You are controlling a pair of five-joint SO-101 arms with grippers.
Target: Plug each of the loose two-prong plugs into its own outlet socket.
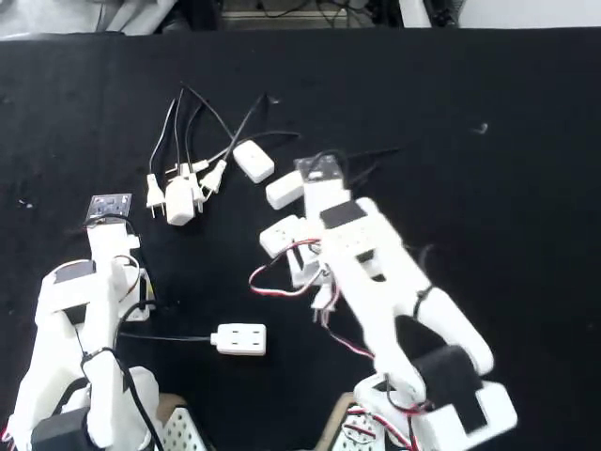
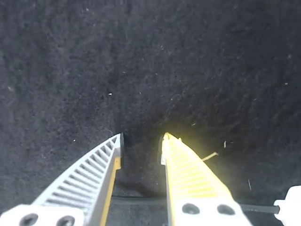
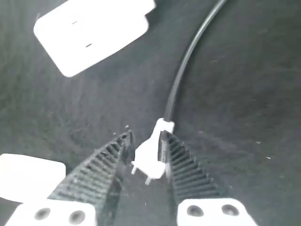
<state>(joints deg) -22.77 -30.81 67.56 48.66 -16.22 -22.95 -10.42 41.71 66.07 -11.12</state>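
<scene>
My right gripper (image 3: 146, 155) is part open at a white two-prong plug (image 3: 149, 157), whose prongs point back toward the wrist and whose black cord (image 3: 186, 61) runs away over the cloth. Just beyond it lies a white outlet socket (image 3: 94, 30), with another white block (image 3: 28, 176) beside the fingers. In the high view the right arm (image 1: 362, 249) stretches over the white sockets (image 1: 284, 191) at mid table. Loose plugs (image 1: 188, 188) lie in a bunch at the upper left. My left gripper (image 2: 141, 141) hangs open over bare black cloth.
A white multi-socket block (image 1: 239, 338) with a black cord lies near the front, between the two arms. One more white socket (image 1: 254, 160) sits by the plug bunch. Red and white servo wires (image 1: 282, 282) loop beside the right arm. Black cloth covers the table.
</scene>
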